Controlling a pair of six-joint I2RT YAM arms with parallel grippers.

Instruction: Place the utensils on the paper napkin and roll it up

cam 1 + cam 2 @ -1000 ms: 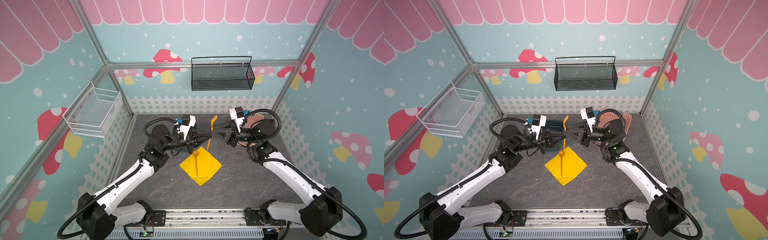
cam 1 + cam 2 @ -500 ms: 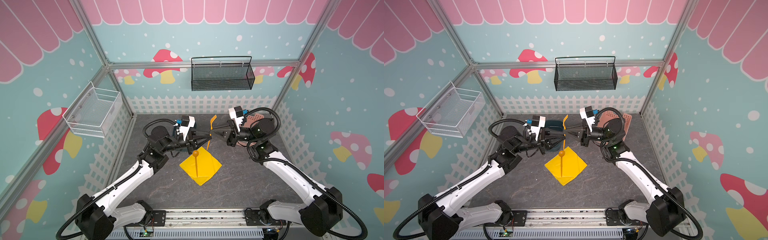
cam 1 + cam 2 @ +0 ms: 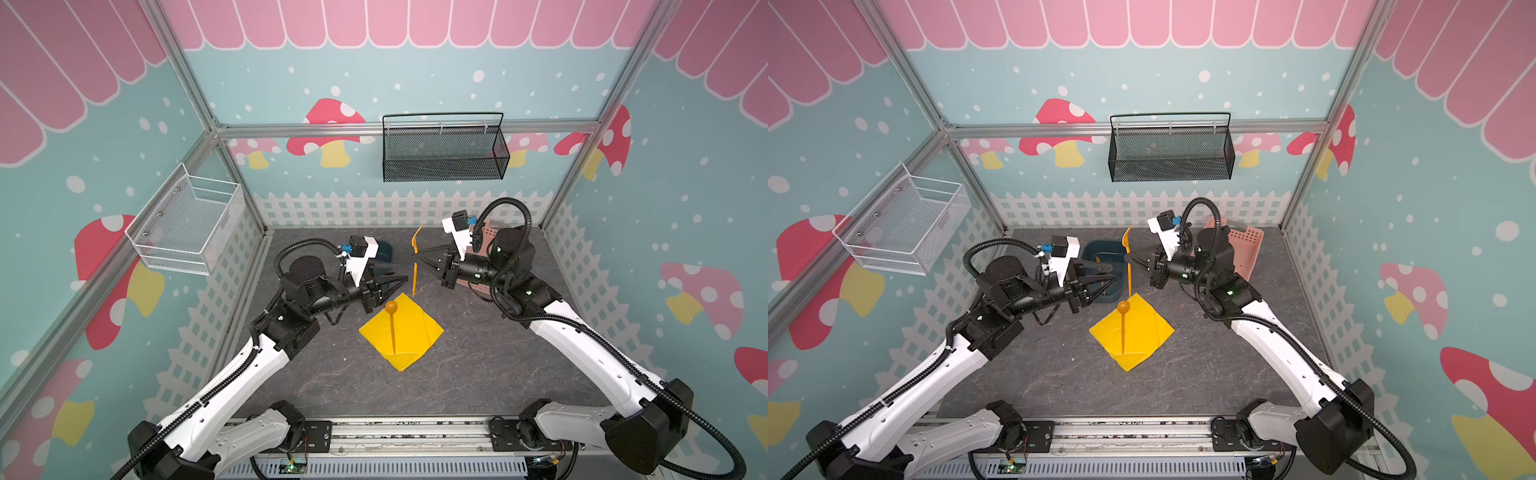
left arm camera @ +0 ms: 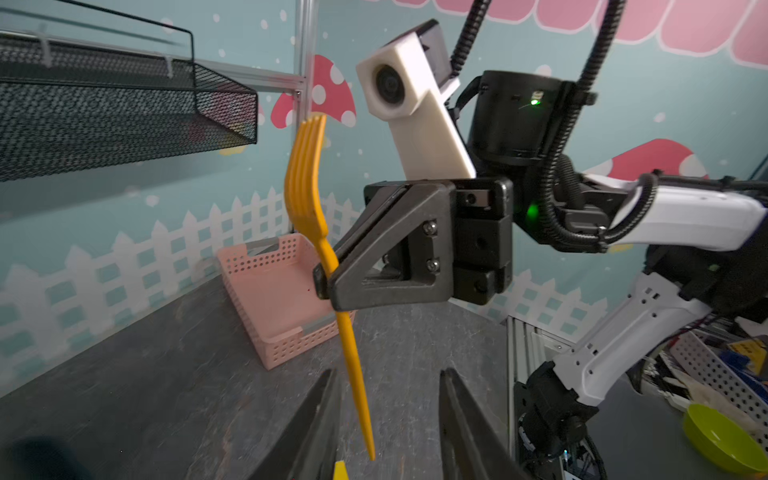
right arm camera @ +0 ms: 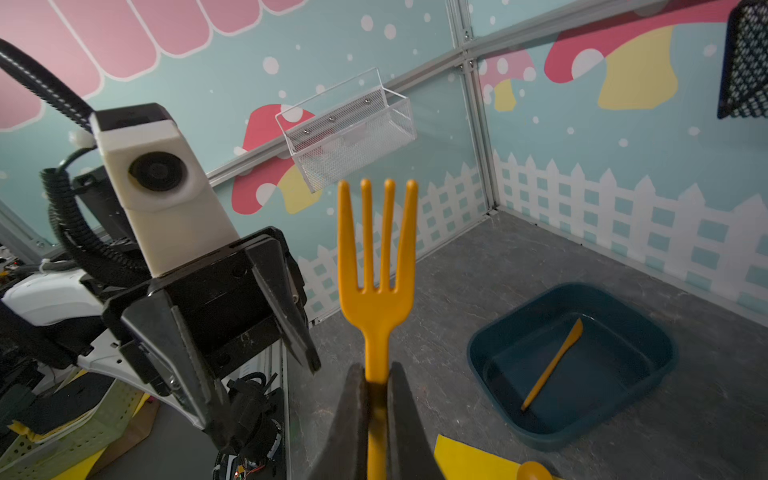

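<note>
You see the right gripper pinching the fork upright at frame centre, the left gripper spread just left of it, the spoon lying on the napkin below, and the knife in the blue tub.

Each arm: white moulded link shells, black cylindrical joint housings, black corrugated cable conduit, white wrist camera block, black triangular fingers with silver screws, green status LED
</note>
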